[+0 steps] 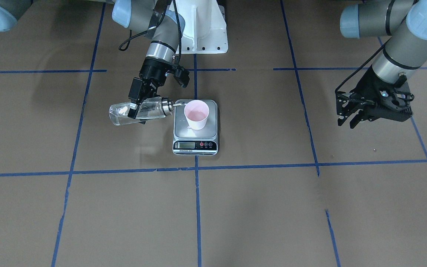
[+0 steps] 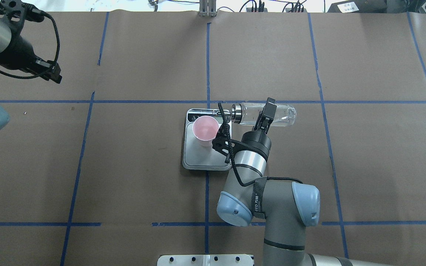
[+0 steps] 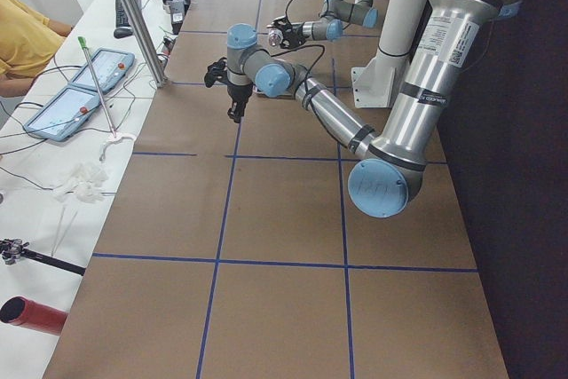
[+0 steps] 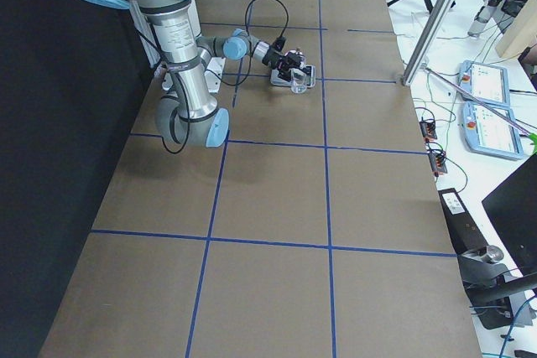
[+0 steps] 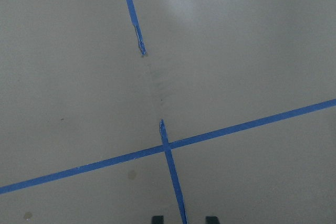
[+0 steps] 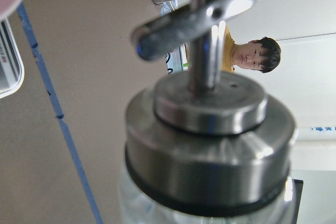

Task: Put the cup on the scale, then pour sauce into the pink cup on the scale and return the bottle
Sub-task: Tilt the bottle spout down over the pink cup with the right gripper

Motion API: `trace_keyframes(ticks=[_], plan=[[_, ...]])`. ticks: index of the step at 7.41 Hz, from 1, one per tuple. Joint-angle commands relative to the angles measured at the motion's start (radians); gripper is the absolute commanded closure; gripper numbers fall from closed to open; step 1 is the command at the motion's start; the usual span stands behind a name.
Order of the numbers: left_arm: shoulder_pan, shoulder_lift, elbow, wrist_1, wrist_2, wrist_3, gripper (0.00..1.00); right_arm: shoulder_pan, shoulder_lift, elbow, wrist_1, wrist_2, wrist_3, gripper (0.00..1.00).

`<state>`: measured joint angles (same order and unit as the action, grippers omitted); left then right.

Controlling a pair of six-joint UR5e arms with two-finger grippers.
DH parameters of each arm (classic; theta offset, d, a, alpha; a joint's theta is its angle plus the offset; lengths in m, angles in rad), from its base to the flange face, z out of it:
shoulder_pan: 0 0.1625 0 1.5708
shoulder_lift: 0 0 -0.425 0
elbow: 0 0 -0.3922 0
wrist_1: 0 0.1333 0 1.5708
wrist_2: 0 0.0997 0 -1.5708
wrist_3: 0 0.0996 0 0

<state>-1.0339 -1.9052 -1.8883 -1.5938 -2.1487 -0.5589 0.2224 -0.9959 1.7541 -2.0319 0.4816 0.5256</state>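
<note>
The pale pink cup [image 1: 196, 114] stands upright on the silver scale [image 1: 195, 129], also seen in the overhead view, cup [image 2: 205, 129] on scale [image 2: 205, 162]. My right gripper [image 1: 135, 107] is shut on the clear glass bottle [image 1: 124, 115] and holds it on its side. The bottle's silver spout [image 1: 178, 105] sits at the cup's rim. The cap fills the right wrist view [image 6: 210, 135]. Clear sauce shows through the glass; I cannot tell if any is flowing. My left gripper [image 1: 347, 124] is open and empty, hovering far from the scale.
Brown table surface with blue tape grid lines [image 1: 198, 168]. The robot's white base plate [image 1: 204, 33] is behind the scale. The left wrist view shows bare table with a tape cross [image 5: 167, 145]. A person [image 6: 257, 56] and operator desks with tablets [image 4: 482, 81] are beyond the table edge.
</note>
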Motion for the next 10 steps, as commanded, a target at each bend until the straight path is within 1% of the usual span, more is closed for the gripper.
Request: trace_keyframes(ticks=[1,5,10], plan=[[0.0,0.0,0.0,0.0,0.0,-0.001,0.61,0.0,0.0,0.001,-0.019,-0.032,-0.041,1.0],[0.0,0.0,-0.006,0.002,0.001,-0.001,0.61,0.008,-0.001,0.004,-0.025,-0.101,-0.175,1.0],[0.0,0.0,-0.008,0.003,-0.002,-0.003,0.61,0.022,-0.003,0.007,-0.025,-0.144,-0.332,1.0]])
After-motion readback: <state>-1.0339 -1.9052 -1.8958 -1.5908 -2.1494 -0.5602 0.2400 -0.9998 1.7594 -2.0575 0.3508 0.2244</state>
